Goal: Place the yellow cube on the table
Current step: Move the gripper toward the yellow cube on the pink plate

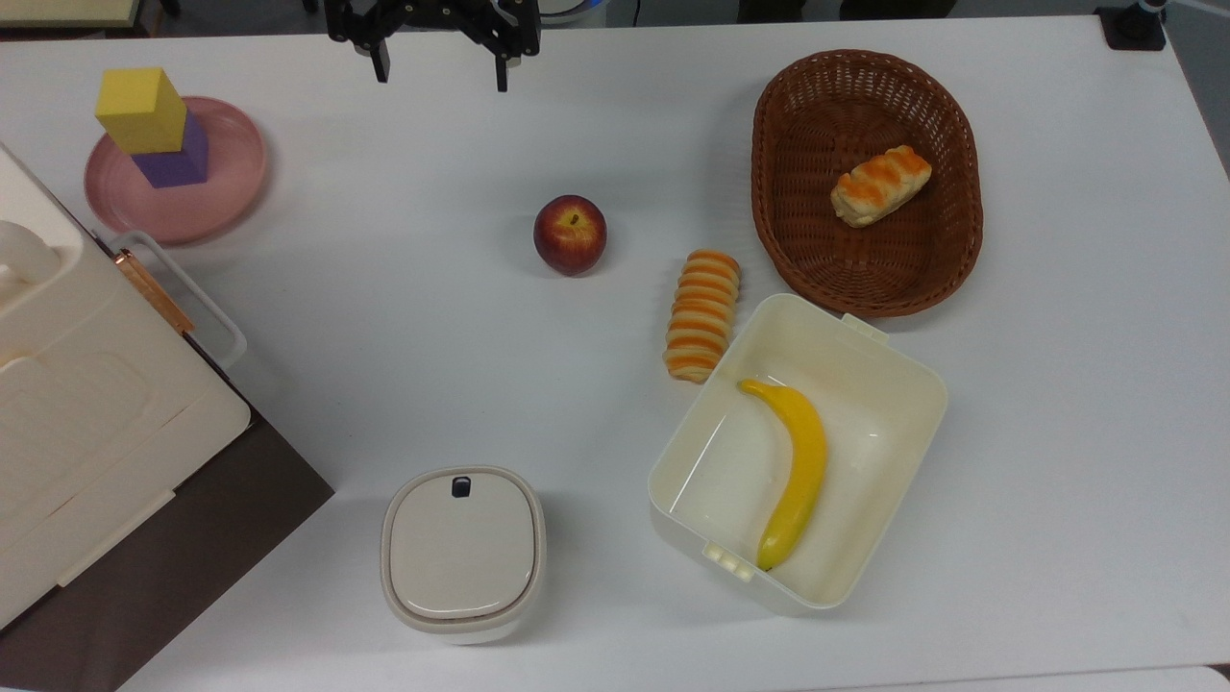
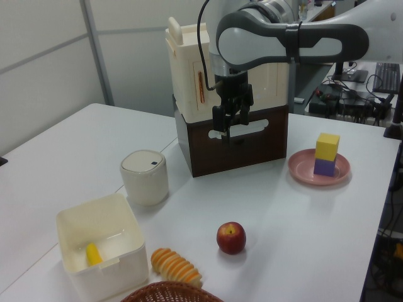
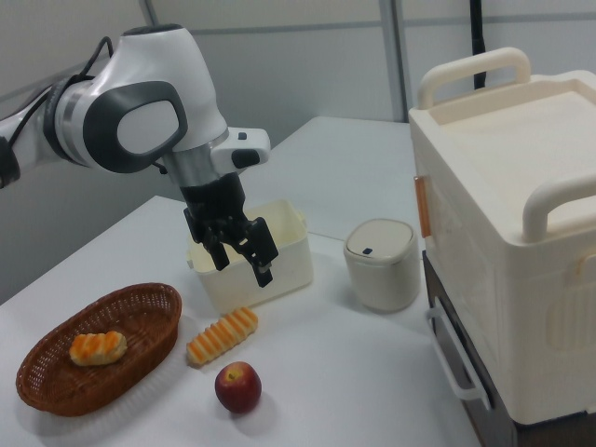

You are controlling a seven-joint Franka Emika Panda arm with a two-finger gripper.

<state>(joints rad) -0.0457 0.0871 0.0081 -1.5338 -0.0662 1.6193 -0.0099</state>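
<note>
Yellow cube (image 1: 140,110): stacked on a purple cube (image 1: 175,154), both on a pink plate (image 1: 231,183) at the top view's far left corner of the white table (image 1: 404,317). Gripper (image 1: 442,69): at the top view's far edge, above the table, jaws spread, holding nothing, well apart from the plate. Apple (image 1: 570,234): mid-table. Striped bread roll (image 1: 703,314): just right of the apple in the top view. Banana (image 1: 796,468): inside the open cream box (image 1: 903,384). Wicker basket (image 1: 788,106): contains a second roll.
</note>
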